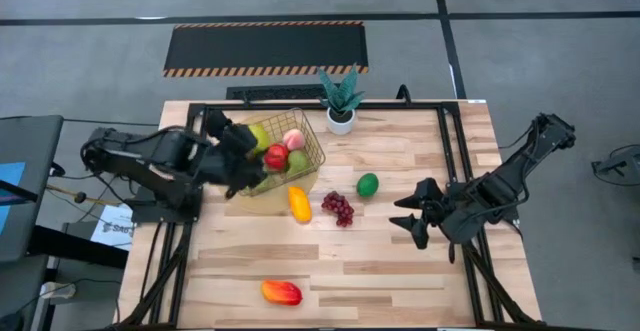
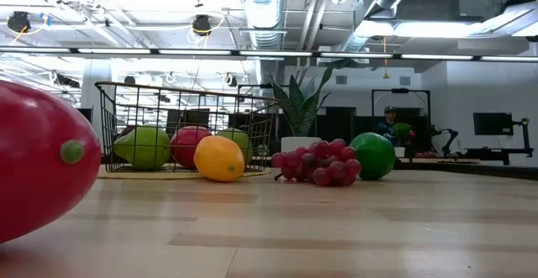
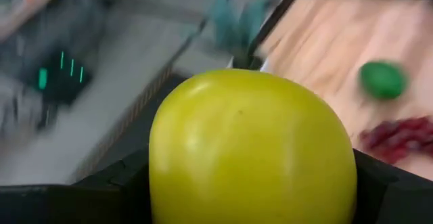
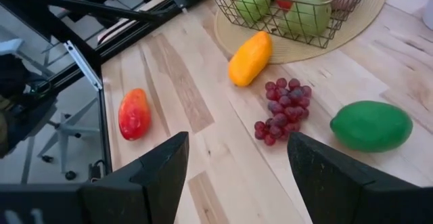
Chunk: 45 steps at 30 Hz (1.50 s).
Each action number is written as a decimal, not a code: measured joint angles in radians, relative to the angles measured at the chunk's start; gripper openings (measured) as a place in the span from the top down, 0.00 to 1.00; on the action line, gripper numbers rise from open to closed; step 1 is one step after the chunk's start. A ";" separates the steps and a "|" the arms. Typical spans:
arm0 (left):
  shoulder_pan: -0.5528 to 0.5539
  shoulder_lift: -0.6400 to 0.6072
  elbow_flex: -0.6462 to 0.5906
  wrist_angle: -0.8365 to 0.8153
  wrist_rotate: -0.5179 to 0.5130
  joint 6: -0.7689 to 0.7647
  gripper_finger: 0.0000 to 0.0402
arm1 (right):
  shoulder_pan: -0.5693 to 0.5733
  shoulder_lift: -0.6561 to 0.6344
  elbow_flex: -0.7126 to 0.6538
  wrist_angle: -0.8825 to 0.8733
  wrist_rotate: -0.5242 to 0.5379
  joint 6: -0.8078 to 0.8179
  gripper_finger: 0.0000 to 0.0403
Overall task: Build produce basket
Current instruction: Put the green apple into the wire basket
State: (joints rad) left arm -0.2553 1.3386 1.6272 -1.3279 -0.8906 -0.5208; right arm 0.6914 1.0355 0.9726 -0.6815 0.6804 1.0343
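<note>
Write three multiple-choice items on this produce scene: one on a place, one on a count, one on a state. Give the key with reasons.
1. Where does the purple grape bunch lie?
A. In the basket
B. On the table, between the yellow-orange mango and the green lime
C. In the plant pot

2. How many fruits lie loose on the table?
A. Two
B. Four
C. Seven

3. What is the left gripper doing?
A. Gripping a yellow-green fruit at the basket
B. Hanging empty
C. Gripping the grapes

Key: 1 B, high view shows it there. 2 B, both mangoes, grapes, lime. 3 A, fruit fills the left wrist view.

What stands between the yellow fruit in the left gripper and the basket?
Nothing visible. The left gripper holds the yellow fruit right over the basket rim, with only fruit already inside below it.
</note>
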 joint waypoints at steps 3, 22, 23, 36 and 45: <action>0.080 0.007 -0.043 -0.071 0.092 -0.086 0.28 | -0.007 0.000 0.000 0.000 0.000 0.005 0.32; 0.477 0.023 -0.476 0.338 0.591 0.167 0.28 | -0.034 0.000 0.000 0.002 0.000 0.013 0.32; 0.496 0.027 -0.489 0.356 0.607 0.176 0.28 | -0.033 0.000 0.000 0.002 0.000 0.013 0.32; 0.549 0.075 -0.564 0.426 0.777 0.278 0.28 | -0.033 -0.001 0.000 0.000 0.000 0.013 0.32; 0.541 0.113 -0.584 0.466 0.813 0.333 0.28 | -0.033 -0.001 0.000 -0.020 0.000 0.013 0.32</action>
State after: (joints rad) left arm 0.2853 1.4512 1.0435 -0.8617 -0.0778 -0.1876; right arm 0.6582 1.0349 0.9726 -0.7019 0.6807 1.0473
